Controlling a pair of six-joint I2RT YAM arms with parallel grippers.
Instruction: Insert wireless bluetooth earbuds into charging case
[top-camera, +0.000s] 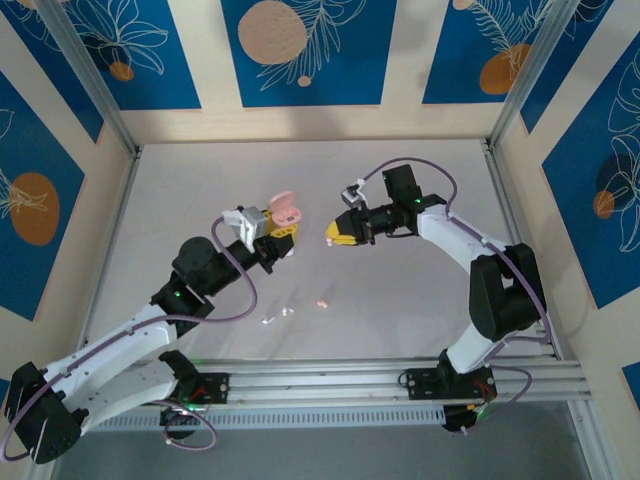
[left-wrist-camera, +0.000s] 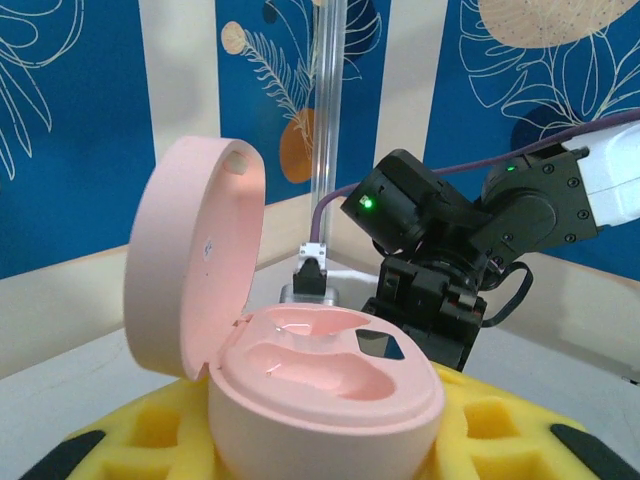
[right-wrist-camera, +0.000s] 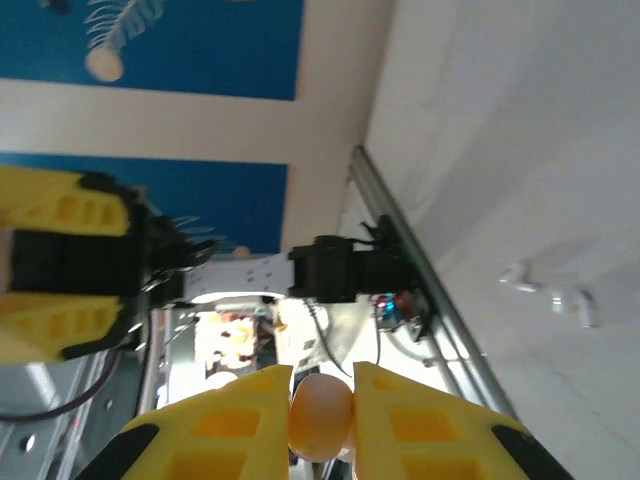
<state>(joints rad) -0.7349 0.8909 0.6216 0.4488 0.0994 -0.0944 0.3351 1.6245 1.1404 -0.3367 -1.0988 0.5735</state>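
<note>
While left claw (top-camera: 283, 231) clamps the open pink pebble-shaped case (left-wrist-camera: 330, 385), right claw (top-camera: 337, 236) pinches one glossy pinkish bud (right-wrist-camera: 321, 418); none seated.

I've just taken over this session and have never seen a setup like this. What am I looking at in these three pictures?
This is a robot with a left arm and a right arm, bolted at the near edge of a table. The overhead picture looks down from above and behind the arms. The other two pictures come from a camera on each wrist.

The left end effector, with yellow padded fingers, grips an open pink charging case. The lid is up and the hollows look empty. The right end effector pinches a small pinkish earbud and faces the case.

Loose on the table lie two white earbuds and, close by, one more pink earbud.
</note>
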